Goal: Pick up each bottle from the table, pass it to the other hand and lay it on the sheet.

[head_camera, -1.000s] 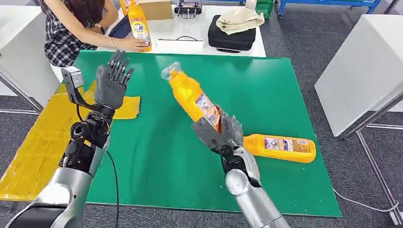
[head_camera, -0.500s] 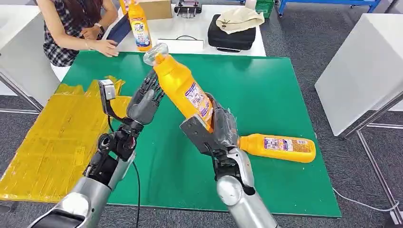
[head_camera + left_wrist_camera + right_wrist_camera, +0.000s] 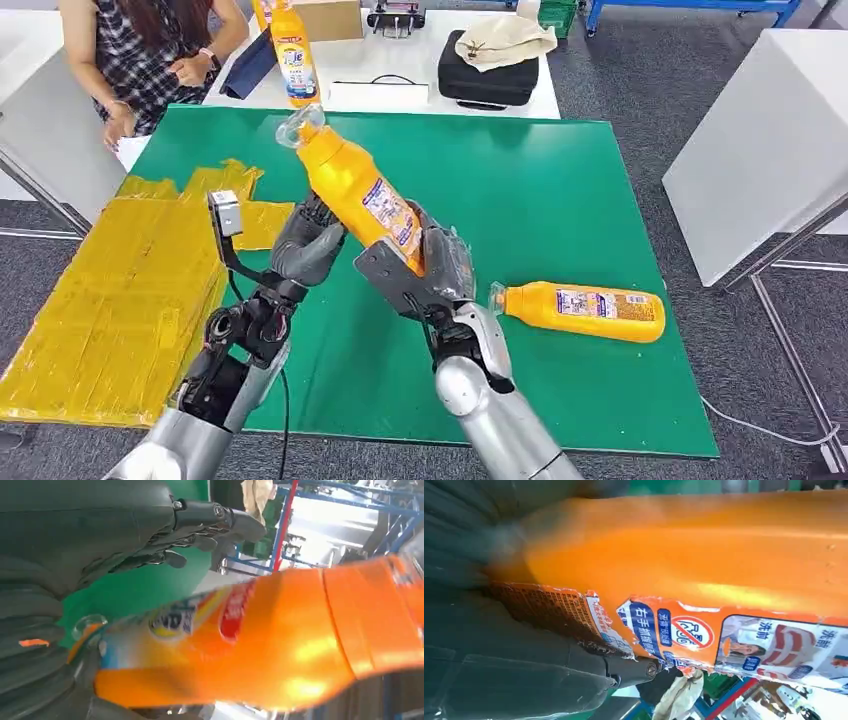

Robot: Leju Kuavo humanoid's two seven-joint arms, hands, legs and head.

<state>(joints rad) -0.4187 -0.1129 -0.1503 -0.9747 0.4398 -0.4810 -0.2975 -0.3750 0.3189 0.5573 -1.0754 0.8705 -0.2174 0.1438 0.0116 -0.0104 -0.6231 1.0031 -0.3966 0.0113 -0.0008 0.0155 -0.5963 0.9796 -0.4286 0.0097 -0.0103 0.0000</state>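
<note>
While the right hand [image 3: 425,270] grips the lower body of the orange bottle [image 3: 350,185] and tilts it neck-up over the green tabletop [image 3: 560,190], the step in hand looks like the pass itself: the left hand [image 3: 305,245] is close to the bottle's side, just below its middle. The right fingers [image 3: 574,660] are wrapped tightly round the labelled part, so that hand carries the weight. The left fingers [image 3: 210,522] are curved and partly spread, with the bottle beside the palm; in the blurred left wrist view they seem not to have closed round it, though I cannot tell that for certain. The next move, as I judge it, calls for the left hand to close firmly on the body before the right lets go, and then to carry the bottle over to the yellow sheet [image 3: 110,300] that lies at the robot's left. A second bottle [image 3: 585,310] lies on its side on the tabletop near the right arm, not yet picked up.
</note>
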